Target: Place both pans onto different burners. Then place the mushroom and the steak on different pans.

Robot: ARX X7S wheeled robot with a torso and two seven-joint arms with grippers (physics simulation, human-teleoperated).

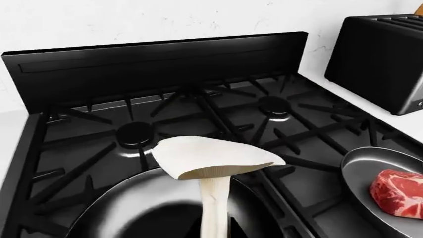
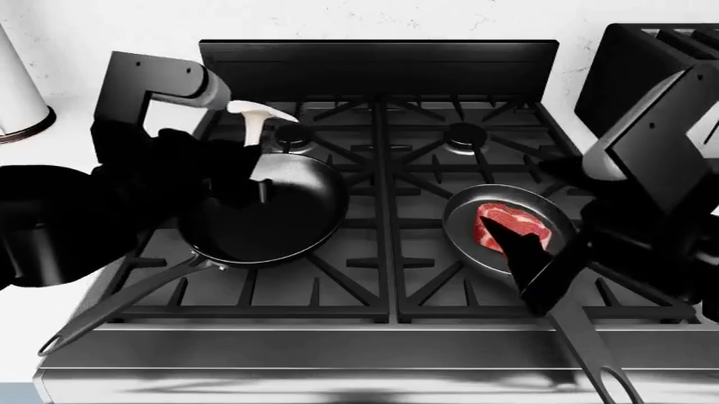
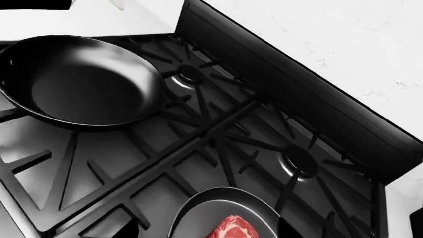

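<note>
A pale mushroom [image 1: 215, 161] hangs cap-up over the larger pan [image 2: 295, 210], which sits on the stove's front left grate. My left gripper [image 2: 249, 158] is shut on the mushroom's stem [image 2: 256, 133]; the fingers are hidden in the left wrist view. The smaller pan [image 2: 460, 210] rests on the front right grate with the red steak [image 2: 506, 223] lying in it. My right gripper [image 2: 511, 244] hovers open just above the steak [image 3: 231, 229] without touching it. The two rear burners [image 1: 135, 133] [image 1: 274, 105] are bare.
A black toaster [image 2: 652, 67] stands right of the stove, a white container [image 2: 17, 93] at the left. The stove's back guard [image 2: 376, 63] rises behind the rear burners. Pan handles [image 2: 124, 307] [image 2: 595, 362] stick out over the front edge.
</note>
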